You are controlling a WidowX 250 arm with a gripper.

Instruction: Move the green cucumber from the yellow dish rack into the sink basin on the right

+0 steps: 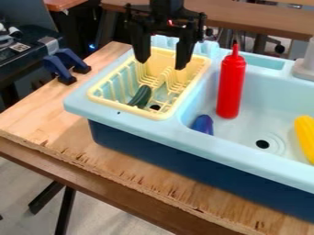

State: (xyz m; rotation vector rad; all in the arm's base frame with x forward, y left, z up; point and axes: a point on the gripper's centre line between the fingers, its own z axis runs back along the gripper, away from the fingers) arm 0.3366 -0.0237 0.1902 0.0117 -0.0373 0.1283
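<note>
While we look down at the blue sink, we see the black gripper above the yellow dish rack, with its fingers wide apart and released. Lower than the fingers and nearer to us, the dark green toy vegetable lies inside the rack. To the right of the fingers we find the red bottle, which stands upright in the basin. We see the purple toy vegetable below and right of the fingers, partly hidden behind the basin's near wall. Farthest right from the fingers, we notice the yellow toy piece.
</note>
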